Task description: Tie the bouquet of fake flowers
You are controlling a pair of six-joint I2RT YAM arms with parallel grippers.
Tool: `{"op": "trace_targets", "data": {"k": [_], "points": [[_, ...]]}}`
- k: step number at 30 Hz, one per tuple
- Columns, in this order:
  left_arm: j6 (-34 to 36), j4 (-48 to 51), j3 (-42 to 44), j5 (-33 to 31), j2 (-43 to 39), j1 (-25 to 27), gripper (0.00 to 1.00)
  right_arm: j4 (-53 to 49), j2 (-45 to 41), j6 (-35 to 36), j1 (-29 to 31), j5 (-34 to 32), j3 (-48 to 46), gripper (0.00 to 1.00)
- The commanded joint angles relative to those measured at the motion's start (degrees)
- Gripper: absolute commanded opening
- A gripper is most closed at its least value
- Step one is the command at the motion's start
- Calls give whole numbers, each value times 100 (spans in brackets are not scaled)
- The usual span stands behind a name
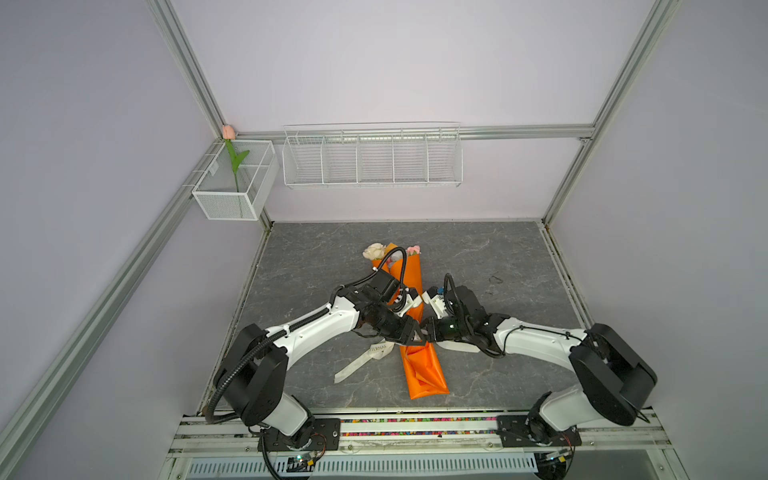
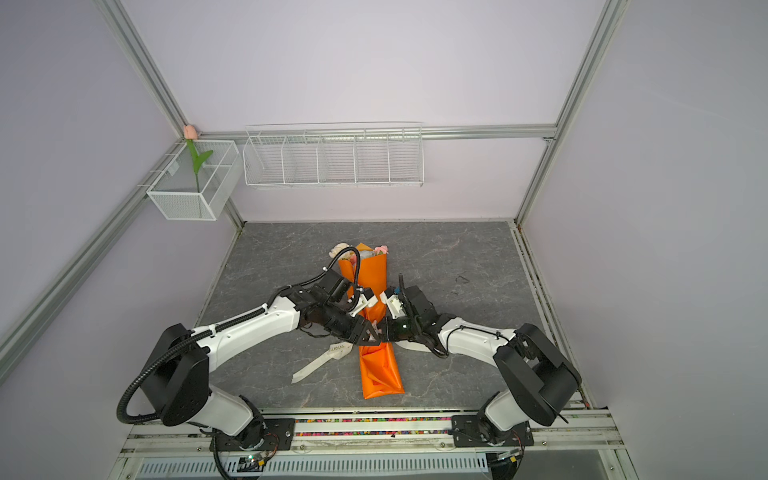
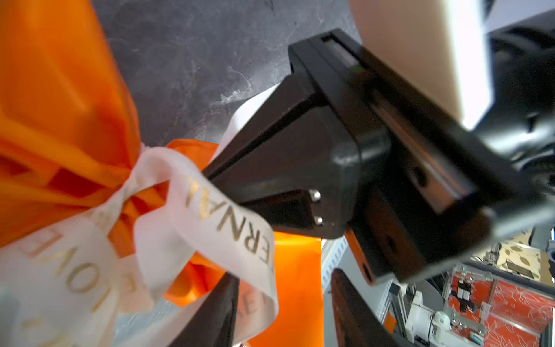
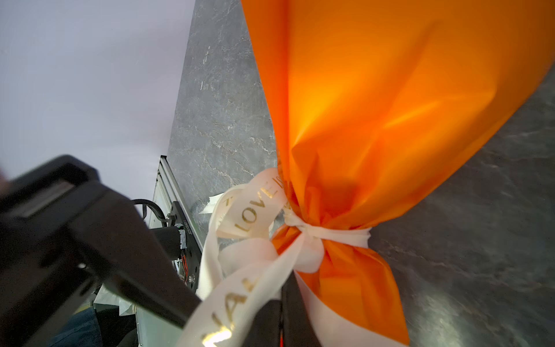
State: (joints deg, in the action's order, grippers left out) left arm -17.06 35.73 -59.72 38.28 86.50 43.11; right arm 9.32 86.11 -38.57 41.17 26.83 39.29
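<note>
Orange crinkled paper wrapped the bouquet of fake flowers [image 1: 412,275], which lay lengthwise on the grey marbled bench [image 1: 498,257]. A satiny white ribbon [image 4: 330,232] cinched its waist. There, elbows bent, the left gripper [image 1: 417,333] stood parted and the right gripper [image 1: 428,328] pinched the ribbon.

In both top views the middle of the bouquet of fake flowers [image 1: 413,274] [image 2: 374,274] is hidden beneath the arms [image 1: 324,328], and its blooms, toward the tabletop's [image 1: 498,257] far edge, are partly covered by a cable [image 1: 402,266]. The ribbon's [image 3: 210,216] lettering is blurred and cut off in the left wrist view. The right end effector [image 4: 285,297] is cropped in the right wrist view; the ribbon seems pinched there.
</note>
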Motion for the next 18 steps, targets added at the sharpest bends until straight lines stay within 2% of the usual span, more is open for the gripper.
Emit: {"op": "trace_targets", "data": {"k": [1,3,4,5,8,11,12,14,16,18], "points": [[208,198,-94,-300,-309,-40,54,158,-128,19,-39,-24,-161,6],[335,404,-210,-262,-259,-40,59,134,-129,29,-35,-20,-168,7],[386,482,-255,-272,-232,-40,74,134,-129,33,-41,-12,-167,7],[441,618,-312,-379,-222,-40,99,131,-129,56,-47,1,-167,7],[689,848,-408,-446,-235,-40,98,161,-123,91,-43,10,-167,7],[809,867,-442,7,-93,-40,84,240,-91,82,-41,33,-175,6],[842,988,-513,-137,-84,-33,86,242,-90,94,-43,33,-169,6],[748,767,-428,-771,-518,-13,98,246,-81,110,-45,5,-198,7],[625,329,-237,-1114,-1139,-95,100,252,-87,108,-47,2,-219,7],[414,23,-46,-1921,-1657,-145,100,221,-116,127,-47,14,-219,7]]}}
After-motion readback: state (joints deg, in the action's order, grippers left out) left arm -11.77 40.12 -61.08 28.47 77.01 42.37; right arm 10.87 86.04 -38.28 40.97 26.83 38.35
